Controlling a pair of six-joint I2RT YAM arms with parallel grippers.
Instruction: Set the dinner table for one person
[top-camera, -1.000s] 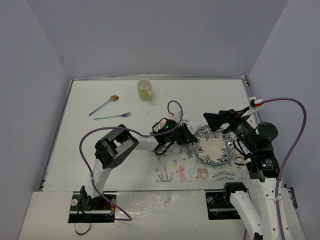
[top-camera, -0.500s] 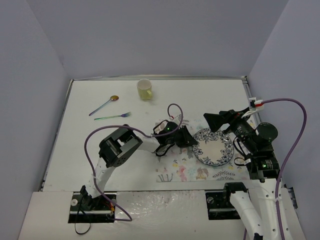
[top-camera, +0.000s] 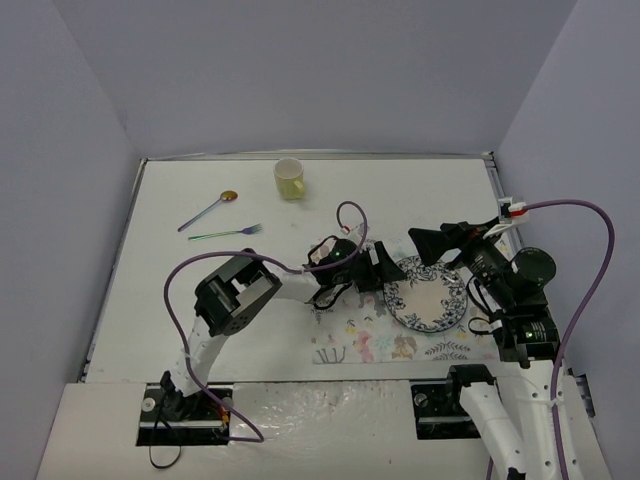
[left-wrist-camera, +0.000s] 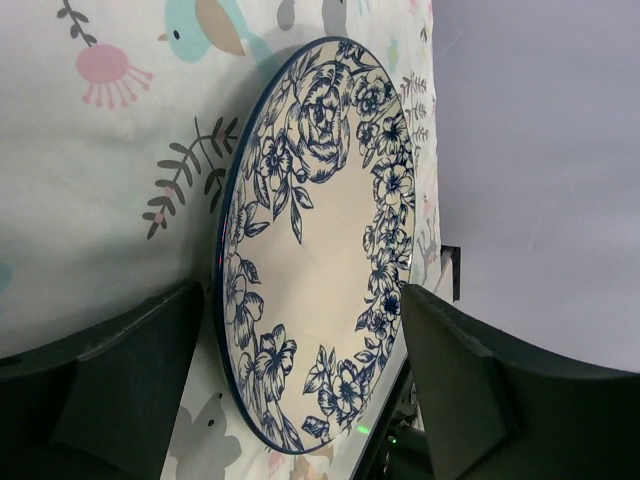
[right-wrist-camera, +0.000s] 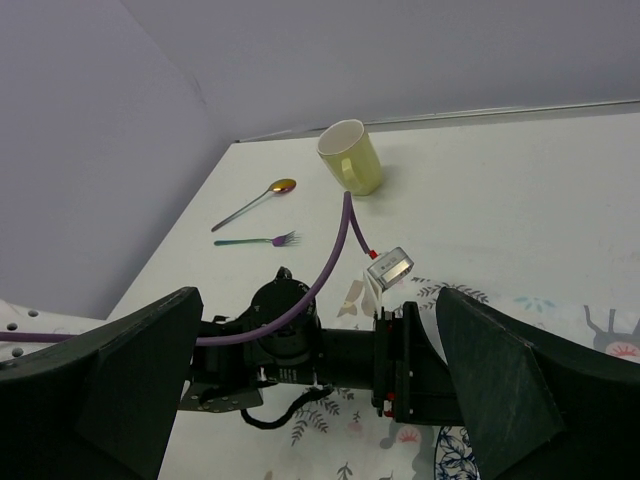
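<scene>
A white plate with blue flowers (top-camera: 428, 296) lies flat on the right half of the animal-print cloth mat (top-camera: 350, 340), which is spread on the dinner table (top-camera: 200, 300). My left gripper (top-camera: 385, 272) sits at the plate's left rim, open. In the left wrist view the plate (left-wrist-camera: 320, 240) rests on the mat (left-wrist-camera: 100, 150), and its near rim lies between the spread jaws of the gripper (left-wrist-camera: 300, 310), touching neither. My right gripper (top-camera: 420, 243) hovers open over the plate's upper left and holds nothing. It (right-wrist-camera: 318, 300) looks down on the left arm's wrist.
A yellow mug (top-camera: 289, 178) stands at the back of the table, also seen as the mug (right-wrist-camera: 350, 155) in the right wrist view. A spoon (top-camera: 208, 211) and a fork (top-camera: 226, 234) lie at the back left. Purple cables loop over both arms.
My left gripper has opened and let go of the plate's rim; the plate now rests on the mat. The right arm has barely moved.
</scene>
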